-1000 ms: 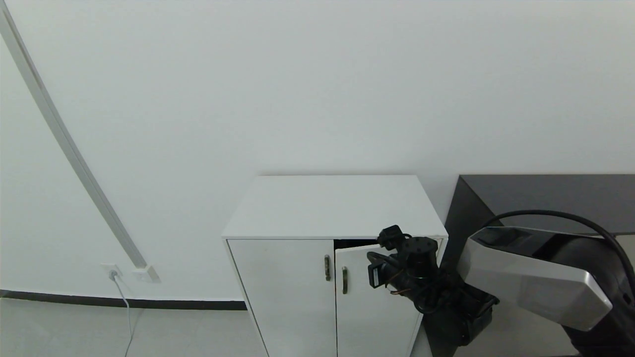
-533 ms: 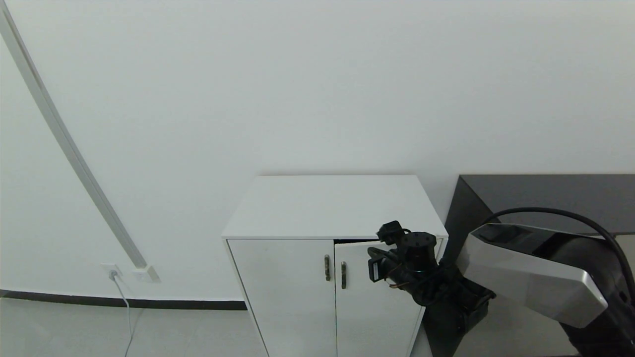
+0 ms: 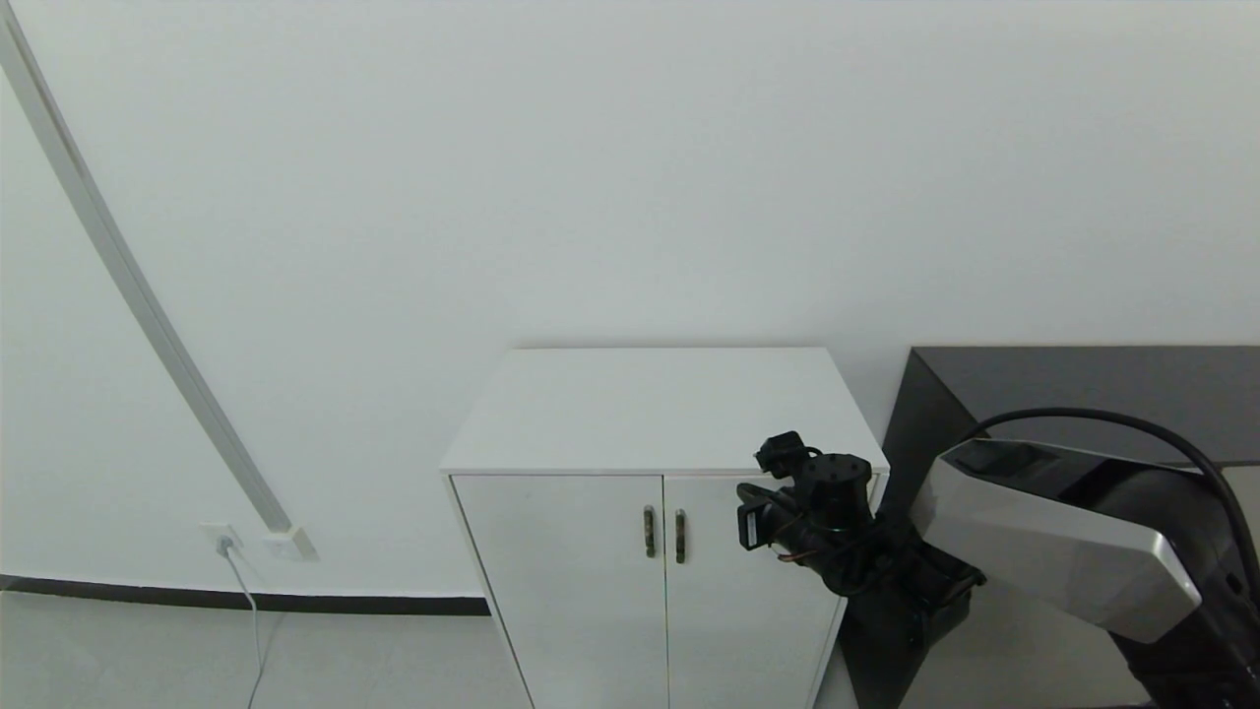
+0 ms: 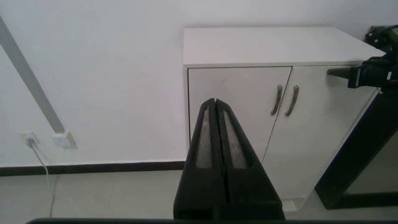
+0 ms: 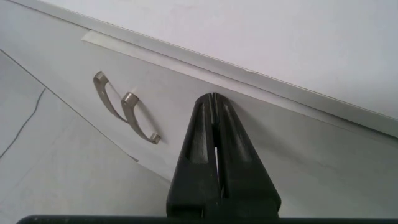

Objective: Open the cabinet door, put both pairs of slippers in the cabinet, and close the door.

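A grey duct [image 3: 254,492] slants down to a plugged socket [image 3: 222,539], with a dark desk [image 3: 1083,384] far right.

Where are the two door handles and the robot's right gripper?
left door handle [image 3: 649,532], head view, middle of its bar
right door handle [image 3: 680,537], head view, middle of its bar
right gripper [image 5: 213,99], right wrist view, between its shut fingertips

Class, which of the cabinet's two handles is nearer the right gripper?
The right door's handle: the right gripper sits in front of that door, while the left door's handle lies farther from it.
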